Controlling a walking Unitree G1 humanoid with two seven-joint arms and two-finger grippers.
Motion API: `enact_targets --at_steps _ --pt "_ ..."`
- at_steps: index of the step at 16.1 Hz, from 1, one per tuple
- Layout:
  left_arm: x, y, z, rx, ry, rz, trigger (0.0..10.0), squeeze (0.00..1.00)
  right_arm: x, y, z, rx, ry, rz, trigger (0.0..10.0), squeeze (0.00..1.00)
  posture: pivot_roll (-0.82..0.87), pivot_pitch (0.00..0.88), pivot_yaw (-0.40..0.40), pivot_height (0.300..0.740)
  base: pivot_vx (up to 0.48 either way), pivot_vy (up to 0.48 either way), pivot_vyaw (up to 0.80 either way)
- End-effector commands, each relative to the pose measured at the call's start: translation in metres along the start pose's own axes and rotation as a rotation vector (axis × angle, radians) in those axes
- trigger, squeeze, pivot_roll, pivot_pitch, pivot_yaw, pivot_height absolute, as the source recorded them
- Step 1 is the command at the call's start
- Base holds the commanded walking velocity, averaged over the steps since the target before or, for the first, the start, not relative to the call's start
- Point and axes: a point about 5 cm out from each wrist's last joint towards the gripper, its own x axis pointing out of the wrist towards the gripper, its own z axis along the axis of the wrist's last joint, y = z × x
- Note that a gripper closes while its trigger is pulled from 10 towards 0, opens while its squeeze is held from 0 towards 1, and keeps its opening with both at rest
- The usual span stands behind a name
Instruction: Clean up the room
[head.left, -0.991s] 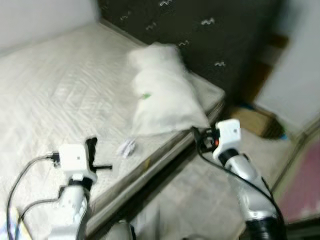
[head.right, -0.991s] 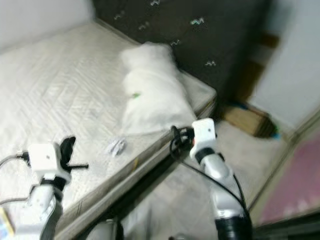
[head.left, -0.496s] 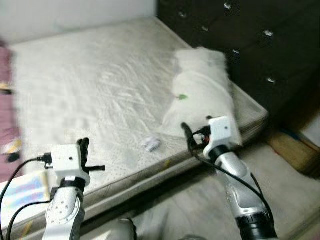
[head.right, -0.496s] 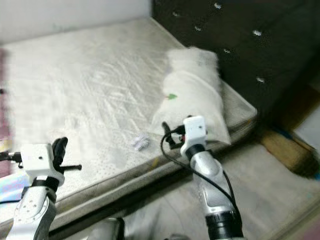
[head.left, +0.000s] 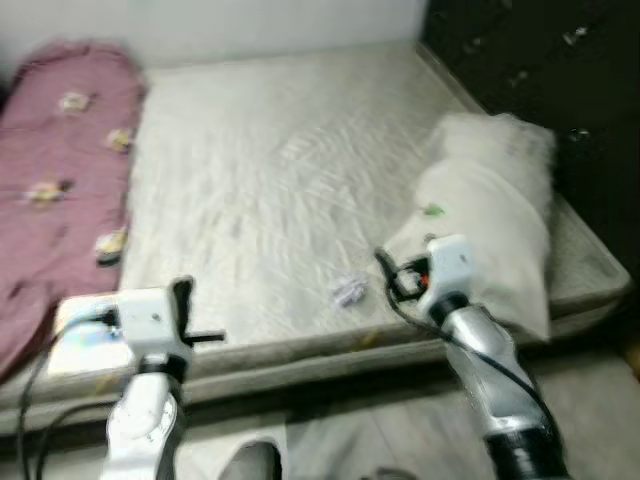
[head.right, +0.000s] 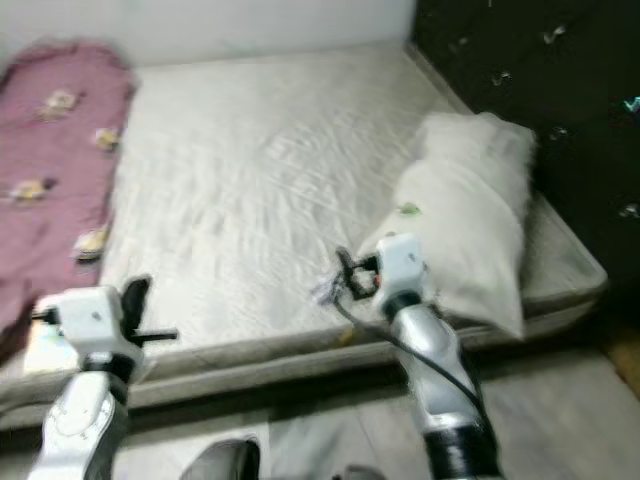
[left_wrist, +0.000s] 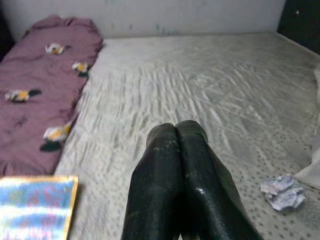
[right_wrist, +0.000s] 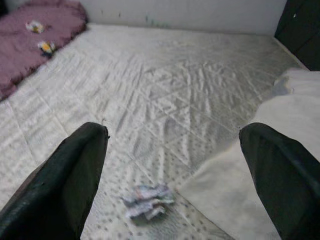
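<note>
A small crumpled paper (head.left: 348, 291) lies on the white quilted mattress (head.left: 270, 170), near its front edge. My right gripper (right_wrist: 174, 131) hovers open just above and behind the crumpled paper (right_wrist: 148, 200), level with the bed edge, nothing between its fingers. My left gripper (left_wrist: 175, 129) is shut and empty, held over the mattress's front-left part; the crumpled paper (left_wrist: 283, 192) lies well off to its right. A flat colourful book (head.left: 85, 335) rests at the mattress's front-left corner, beside the left gripper (head.left: 182, 295).
A white pillow (head.left: 490, 230) lies along the mattress's right side against the dark tufted headboard (head.left: 540, 60), close to my right arm. A maroon flowered blanket (head.left: 60, 150) covers the left strip. Grey floor (head.left: 400, 450) runs along the bed's front.
The whole view has swung left: the pillow slid to the right and the maroon blanket and book came into view. Both arms have moved a little, but sit in much the same place in view.
</note>
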Motion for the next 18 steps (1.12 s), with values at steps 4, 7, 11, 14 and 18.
enact_targets --at_steps 4,7,11,14,18 --pt "0.0025 0.0078 0.0038 0.015 -0.013 0.003 10.0 0.00 0.0104 0.0030 0.0099 0.005 -0.043 -0.005 10.0 0.00 -0.02 0.060 -0.017 0.740 0.000 0.000 0.40" --pt "0.0042 0.0043 0.0068 0.007 -0.031 -0.022 10.0 0.00 0.0097 -0.0005 0.0072 0.022 -0.035 -0.023 10.0 0.00 -0.02 0.056 -0.018 0.740 0.000 0.000 0.00" --pt "0.0050 0.0041 0.0065 0.007 -0.030 -0.024 10.0 0.00 0.0099 0.0022 0.0036 0.037 -0.023 -0.034 10.0 0.00 -0.01 0.049 -0.021 0.740 0.000 0.000 -0.20" --pt "0.0054 0.0048 0.0051 0.010 -0.024 -0.017 10.0 0.00 0.0094 0.0017 0.0003 0.045 -0.013 -0.042 10.0 0.00 -0.01 0.044 -0.021 0.740 0.000 0.000 -0.80" --pt "0.0062 0.0028 0.0076 0.000 -0.036 -0.041 10.0 0.00 0.0121 0.0020 0.0029 0.041 -0.026 -0.045 10.0 0.00 -0.01 0.051 -0.011 0.740 0.000 0.000 0.00"
